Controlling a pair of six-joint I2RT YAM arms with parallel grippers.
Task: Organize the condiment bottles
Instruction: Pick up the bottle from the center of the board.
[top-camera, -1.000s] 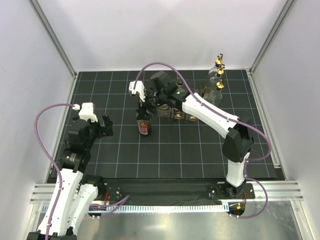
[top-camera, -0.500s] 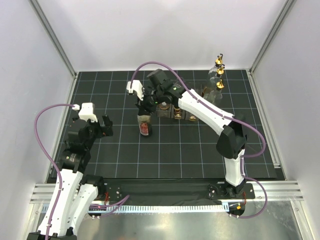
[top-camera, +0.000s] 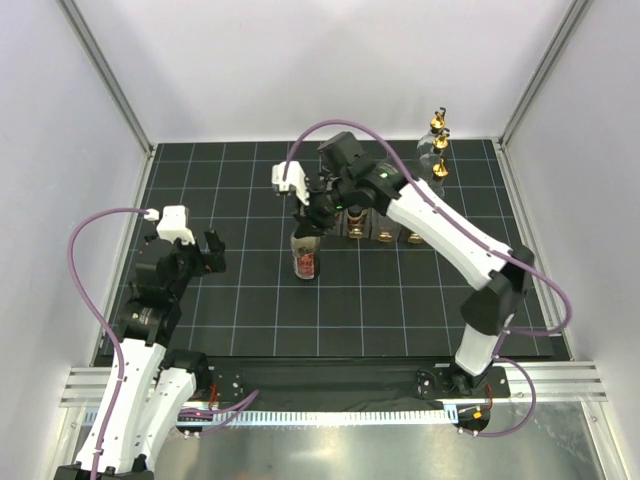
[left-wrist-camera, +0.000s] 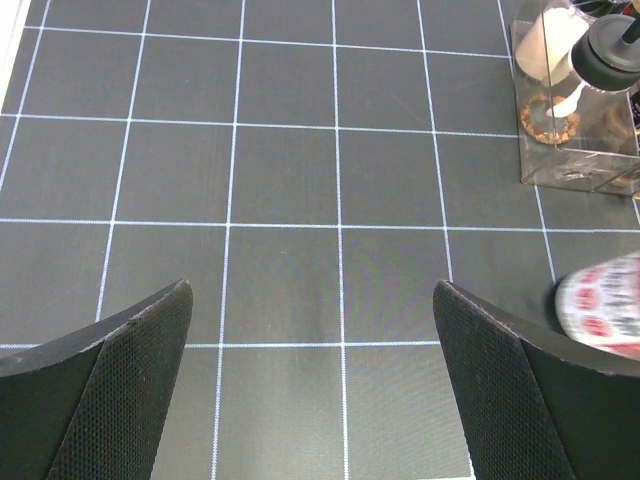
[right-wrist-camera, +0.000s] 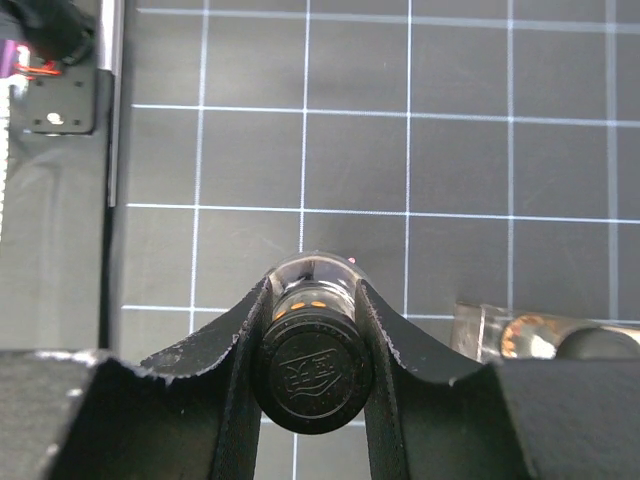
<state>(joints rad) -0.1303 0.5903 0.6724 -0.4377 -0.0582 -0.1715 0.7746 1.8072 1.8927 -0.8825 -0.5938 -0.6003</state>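
While our right gripper pinches the red-labelled bottle by its cap mid-frame and our left gripper gapes empty, we risk it swinging into the rack.

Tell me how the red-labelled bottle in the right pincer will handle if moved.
Held high: the right pincer grips the red-labelled bottle only around its black cap, so the body may swing. The smooth glass neck could slip. Probably fragile; set it down gently.

Right arm stretches forward, right end effector clamped; left arm folded, left end effector agape
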